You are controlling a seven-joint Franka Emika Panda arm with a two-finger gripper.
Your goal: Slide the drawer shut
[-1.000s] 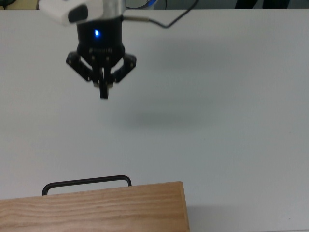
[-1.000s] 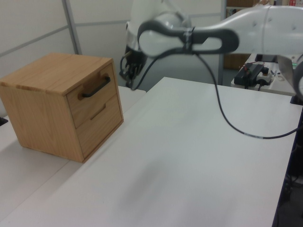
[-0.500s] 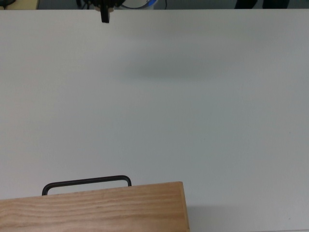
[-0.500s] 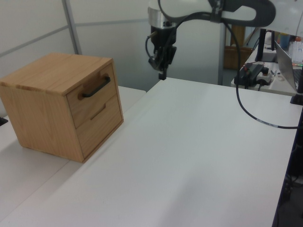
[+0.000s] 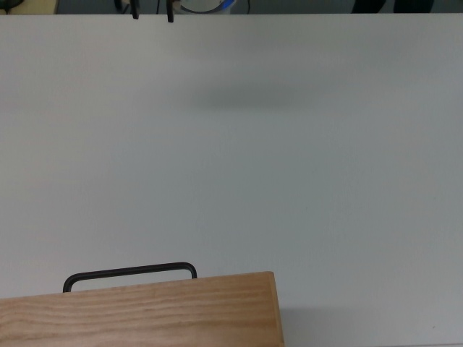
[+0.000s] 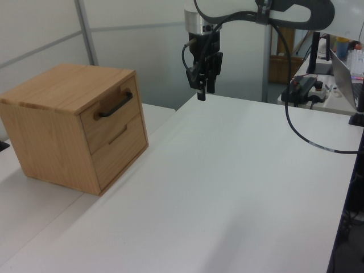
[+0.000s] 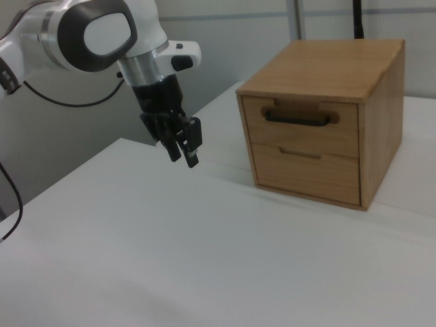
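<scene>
In the top view, the cabinet [image 5: 137, 311] fills the 6 to 7 o'clock edge. The drawer [image 7: 302, 125] in it sits flush with the cabinet front, only its black bar handle [image 5: 130, 274] jutting over the white surface [image 5: 289, 181]. Bare surface stretches from the handle to the far edge. At 11 o'clock the end effector [image 5: 152, 11] hangs above that far edge, fingers spread wide and holding nothing, well apart from the drawer.

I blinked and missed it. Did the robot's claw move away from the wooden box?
Yes. The claw backed off from the wooden box toward the left view's right, and it now hangs open.
</scene>
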